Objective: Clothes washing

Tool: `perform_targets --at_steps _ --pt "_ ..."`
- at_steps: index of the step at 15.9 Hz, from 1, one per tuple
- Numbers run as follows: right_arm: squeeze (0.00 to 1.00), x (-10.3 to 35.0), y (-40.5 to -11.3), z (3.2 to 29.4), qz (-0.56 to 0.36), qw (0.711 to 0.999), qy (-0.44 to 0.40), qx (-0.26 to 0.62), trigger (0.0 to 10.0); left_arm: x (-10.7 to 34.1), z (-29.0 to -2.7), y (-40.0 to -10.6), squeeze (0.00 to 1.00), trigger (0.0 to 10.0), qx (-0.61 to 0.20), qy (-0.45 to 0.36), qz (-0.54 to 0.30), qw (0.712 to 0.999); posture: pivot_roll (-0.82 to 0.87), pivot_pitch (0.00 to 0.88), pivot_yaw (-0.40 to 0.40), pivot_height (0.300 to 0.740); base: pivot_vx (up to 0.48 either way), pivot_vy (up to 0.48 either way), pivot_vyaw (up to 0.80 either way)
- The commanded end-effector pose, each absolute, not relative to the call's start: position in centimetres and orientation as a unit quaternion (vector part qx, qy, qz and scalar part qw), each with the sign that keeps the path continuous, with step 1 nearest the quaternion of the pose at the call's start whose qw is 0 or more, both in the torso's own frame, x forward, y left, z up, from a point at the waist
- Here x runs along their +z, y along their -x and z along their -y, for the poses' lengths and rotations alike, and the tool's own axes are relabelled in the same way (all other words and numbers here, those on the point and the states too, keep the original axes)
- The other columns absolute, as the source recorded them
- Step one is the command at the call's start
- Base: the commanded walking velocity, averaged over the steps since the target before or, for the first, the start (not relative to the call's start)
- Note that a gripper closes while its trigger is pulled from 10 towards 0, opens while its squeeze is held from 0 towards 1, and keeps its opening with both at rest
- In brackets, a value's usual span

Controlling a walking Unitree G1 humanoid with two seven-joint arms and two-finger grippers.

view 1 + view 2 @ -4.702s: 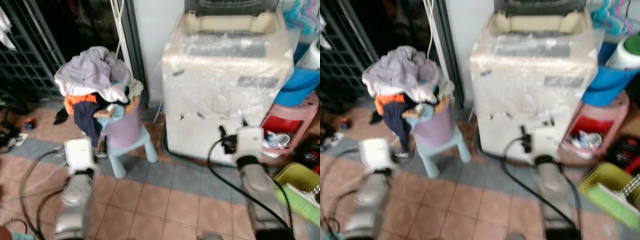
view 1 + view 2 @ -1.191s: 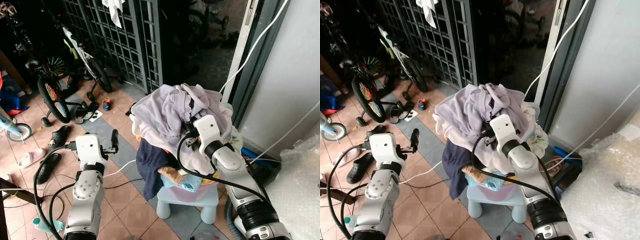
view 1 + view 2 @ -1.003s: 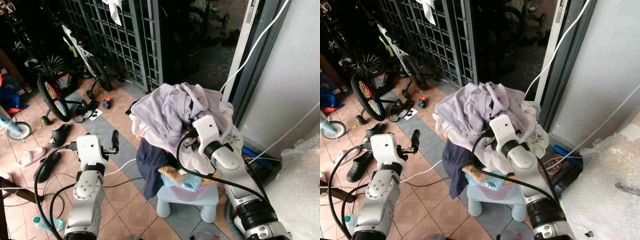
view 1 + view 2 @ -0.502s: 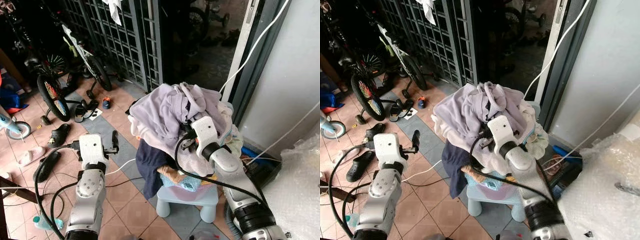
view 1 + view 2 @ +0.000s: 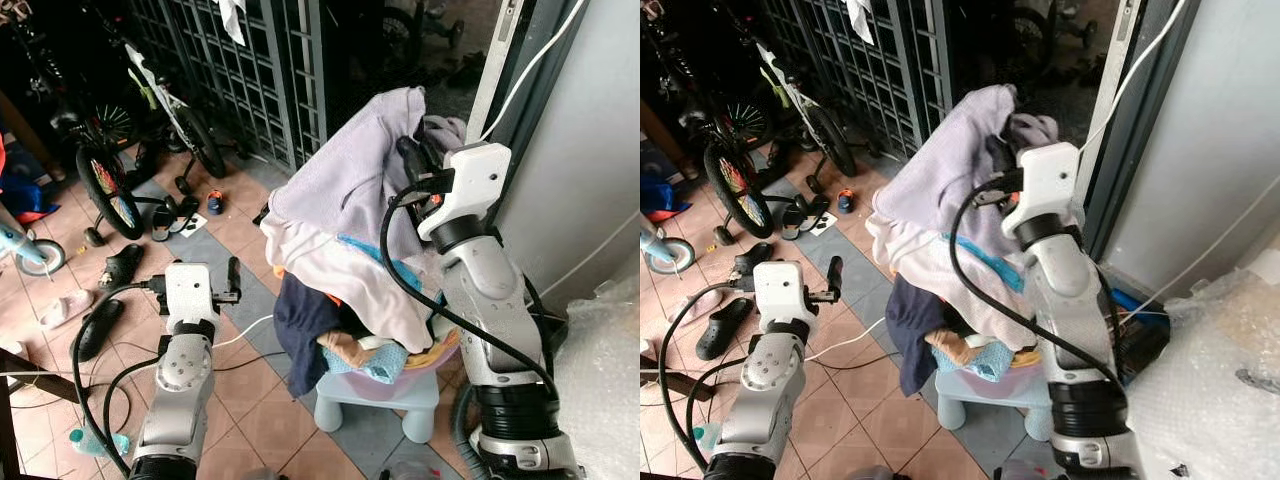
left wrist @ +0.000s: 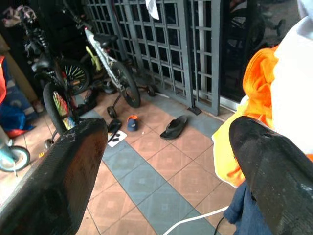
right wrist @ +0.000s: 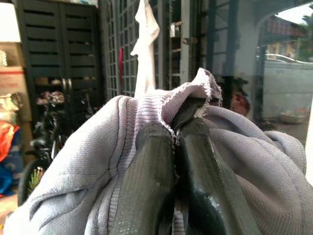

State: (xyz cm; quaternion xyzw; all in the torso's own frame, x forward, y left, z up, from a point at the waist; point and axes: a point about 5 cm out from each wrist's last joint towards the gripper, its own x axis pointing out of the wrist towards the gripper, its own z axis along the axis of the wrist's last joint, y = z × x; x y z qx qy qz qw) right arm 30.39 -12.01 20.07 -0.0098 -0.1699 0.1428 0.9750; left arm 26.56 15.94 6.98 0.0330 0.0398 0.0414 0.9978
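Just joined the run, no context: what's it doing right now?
The right gripper is shut on a lavender garment, held up above the heaped laundry basket, which sits on a small blue stool. The garment's lower part drapes onto the pile. The left gripper is open, beside the basket over the tiled floor, holding nothing. Bikes and sandals are off to the left.

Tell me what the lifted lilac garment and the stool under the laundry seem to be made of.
Lilac garment, pinched in the right gripper: soft knitted fabric, probably cotton jersey, with fine ribbing and a frayed edge, matte. Stool: apparently moulded plastic, pale blue, smooth with rounded legs.
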Motion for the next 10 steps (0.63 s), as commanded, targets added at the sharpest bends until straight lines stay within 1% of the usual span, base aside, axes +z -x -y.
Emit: perform_targets --at_steps 1,2,5,10 --pt "0.00 19.9 -30.2 12.1 0.166 0.976 0.009 0.140 7.4 7.0 -16.2 -26.7 0.00 10.0 0.045 -0.043 -0.040 0.997 -0.07 0.000 0.116 0.740 0.000 0.000 0.00" --pt "0.00 19.8 -29.9 12.0 0.160 0.977 0.005 0.140 10.0 6.9 -16.2 -26.7 0.00 10.0 0.046 -0.042 -0.041 0.997 -0.07 0.000 0.116 0.740 0.000 0.000 0.00" --pt "0.00 20.1 -29.9 11.9 0.166 0.977 0.012 0.136 10.0 6.9 -16.2 -26.7 0.00 10.0 0.048 -0.042 -0.042 0.997 -0.07 0.000 0.115 0.740 -0.323 0.000 0.00" --pt "0.00 21.0 -30.5 12.6 0.181 0.977 0.014 0.114 10.0 6.8 -16.1 -26.8 0.00 10.0 0.048 -0.038 -0.044 0.997 -0.07 0.000 0.112 0.740 -0.337 0.000 0.00"
